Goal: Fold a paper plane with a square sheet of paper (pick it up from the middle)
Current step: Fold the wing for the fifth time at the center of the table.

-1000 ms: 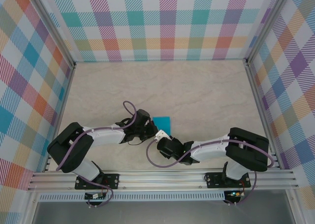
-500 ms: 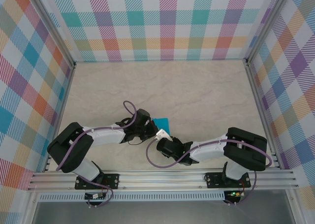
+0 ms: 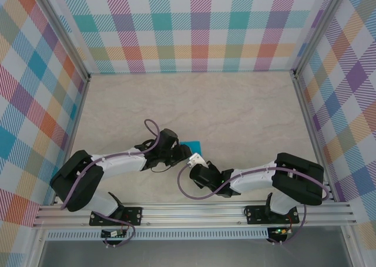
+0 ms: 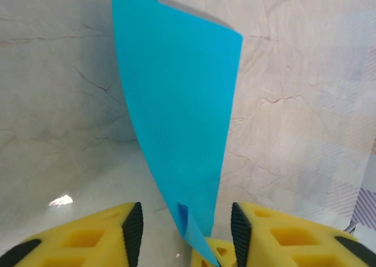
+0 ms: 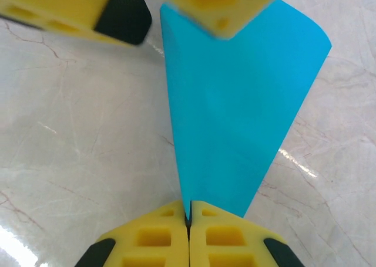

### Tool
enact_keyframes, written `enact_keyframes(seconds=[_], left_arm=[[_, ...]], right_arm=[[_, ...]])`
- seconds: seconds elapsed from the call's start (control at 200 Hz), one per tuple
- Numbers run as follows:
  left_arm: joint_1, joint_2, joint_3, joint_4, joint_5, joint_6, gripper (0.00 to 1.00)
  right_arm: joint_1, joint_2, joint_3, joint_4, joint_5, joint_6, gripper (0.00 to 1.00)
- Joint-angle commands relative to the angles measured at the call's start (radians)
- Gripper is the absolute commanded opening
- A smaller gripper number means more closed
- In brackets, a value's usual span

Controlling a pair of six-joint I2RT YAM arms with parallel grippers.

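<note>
right gripper [image 5: 189, 223] is pinched tight on the narrow near tip of the teal paper [image 5: 235, 102], jaws together w/ the sheet coming out from between them. i read this as mid-fold: the sheet is doubled into a wedge, not a finished dart yet.

left gripper [image 4: 187, 223] is abt half open. its black pads [image 4: 133, 226] stand either side of the same narrow end w/ a gap on both sides, so it's straddling the paper [image 4: 176, 102], not gripping it.

the key relation: the wedge's long axis runs from the right pinch straight away toward the far side, widening as it goes. narrow end is at both sets of fingers, wide end is free and far. in the right wrist view the left edge looks like the crease, and the left gripper [image 5: 170, 9] sits across the far part of that edge.

from above, the paper [image 3: 192, 144] is at mid-table [image 3: 247, 108], a bit near of centre, poking out to the far-right of the left gripper [image 3: 179, 155] and just far of the right gripper [image 3: 197, 159]. both arms meet there, wrists nearly touching.

can't tell if the wide end rests on the table or is lifted off it.

my call: right arm owns the paper. any next press or regrip by the left has to close across the sheet's thickness, near the tip.
</note>
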Motion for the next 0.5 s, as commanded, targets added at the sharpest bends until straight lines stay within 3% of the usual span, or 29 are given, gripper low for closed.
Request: enact_keyframes(seconds=[0.0, 0.21, 0.495], left_arm=[[-0.012, -0.085, 0.021, -0.111, -0.082, 0.010, 0.55], [-0.006, -0.236, -0.006, -0.229, -0.193, -0.006, 0.62], [0.000, -0.297, -0.043, -0.224, -0.202, -0.033, 0.62]], right_arm=[[-0.024, -0.046, -0.032, 0.046, -0.088, 0.041, 0.05], [-0.100, -0.121, -0.106, 0.156, -0.266, 0.104, 0.06], [-0.193, -0.144, -0.183, 0.310, -0.480, 0.175, 0.06]])
